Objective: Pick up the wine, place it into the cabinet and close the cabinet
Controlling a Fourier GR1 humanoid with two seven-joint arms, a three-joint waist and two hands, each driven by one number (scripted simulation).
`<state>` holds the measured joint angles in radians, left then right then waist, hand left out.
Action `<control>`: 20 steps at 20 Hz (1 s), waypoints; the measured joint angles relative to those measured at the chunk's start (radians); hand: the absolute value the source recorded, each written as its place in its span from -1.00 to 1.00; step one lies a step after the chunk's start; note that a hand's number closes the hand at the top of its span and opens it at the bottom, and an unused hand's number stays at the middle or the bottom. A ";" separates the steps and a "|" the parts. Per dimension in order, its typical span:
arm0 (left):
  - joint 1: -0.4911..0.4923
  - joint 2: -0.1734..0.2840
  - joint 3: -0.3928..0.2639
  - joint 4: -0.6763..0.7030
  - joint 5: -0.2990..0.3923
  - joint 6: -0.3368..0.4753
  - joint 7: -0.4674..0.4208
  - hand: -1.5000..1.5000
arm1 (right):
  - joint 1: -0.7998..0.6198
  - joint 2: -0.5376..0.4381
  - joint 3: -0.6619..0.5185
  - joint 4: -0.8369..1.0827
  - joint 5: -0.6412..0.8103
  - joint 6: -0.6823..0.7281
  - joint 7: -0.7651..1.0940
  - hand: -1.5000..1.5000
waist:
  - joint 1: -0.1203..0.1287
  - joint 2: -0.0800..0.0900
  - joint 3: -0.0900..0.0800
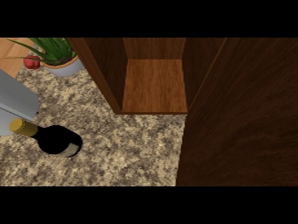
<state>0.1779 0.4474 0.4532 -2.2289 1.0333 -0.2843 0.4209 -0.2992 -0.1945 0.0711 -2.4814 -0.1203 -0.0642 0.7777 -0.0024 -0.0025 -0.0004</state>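
The wine bottle (56, 139) stands on the speckled stone counter (125, 148) at the left. It is dark, with a gold cap (23, 127) leaning toward the upper left. A grey boxy object stands at the left edge just above the cap. The wooden cabinet (154, 85) stands open at the top centre, its inner floor bare. Its dark door (254, 122) swings out over the right side of the view. Neither hand is visible.
A potted green plant (56, 54) sits at the back left beside the cabinet's left wall, with a small red object (32, 61) next to it. Bare counter lies between the bottle and the cabinet's opening.
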 measured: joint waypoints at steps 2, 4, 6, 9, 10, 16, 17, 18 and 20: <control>-0.029 0.004 -0.008 0.015 -0.026 0.018 0.009 -1.00 | -0.022 -0.006 -0.004 -0.006 0.000 -0.010 0.037 -1.00 | -0.004 0.000 0.000; -0.038 -0.002 -0.014 0.024 -0.037 0.020 0.017 -1.00 | -0.058 -0.011 -0.014 -0.008 0.004 -0.025 0.073 -1.00 | -0.003 0.000 0.000; -0.042 -0.023 -0.025 0.038 -0.066 0.012 0.008 -1.00 | -0.075 -0.007 -0.004 -0.009 0.009 -0.035 0.092 -1.00 | -0.003 0.000 0.000; -0.057 -0.056 -0.045 0.059 -0.126 0.017 -0.010 -1.00 | -0.118 -0.019 -0.026 -0.008 0.011 -0.041 0.124 -1.00 | -0.004 0.000 0.000; -0.066 -0.060 -0.045 0.090 -0.148 0.007 -0.022 -1.00 | -0.123 -0.024 -0.036 -0.008 0.010 -0.036 0.127 -1.00 | -0.005 0.000 0.000; -0.089 -0.103 -0.069 0.169 -0.243 -0.019 -0.066 -1.00 | -0.173 -0.029 -0.044 -0.008 0.016 -0.049 0.168 -1.00 | -0.005 0.000 0.000; -0.090 -0.098 -0.058 0.178 -0.242 -0.025 -0.067 -1.00 | -0.189 -0.036 -0.059 -0.008 0.015 -0.051 0.180 -1.00 | -0.004 0.000 0.000; -0.101 -0.096 -0.055 0.204 -0.253 -0.032 -0.074 -1.00 | -0.202 -0.037 -0.057 -0.007 0.016 -0.053 0.187 -1.00 | -0.004 0.000 0.000; -0.100 -0.090 -0.045 0.235 -0.262 -0.056 -0.080 -1.00 | -0.209 -0.040 -0.061 -0.007 0.016 -0.053 0.194 -1.00 | -0.004 0.000 0.000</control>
<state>0.0782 0.3575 0.4080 -1.9939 0.7717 -0.3400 0.3406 -0.5084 -0.2345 0.0098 -2.4887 -0.1044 -0.1169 0.9719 -0.0060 -0.0026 -0.0006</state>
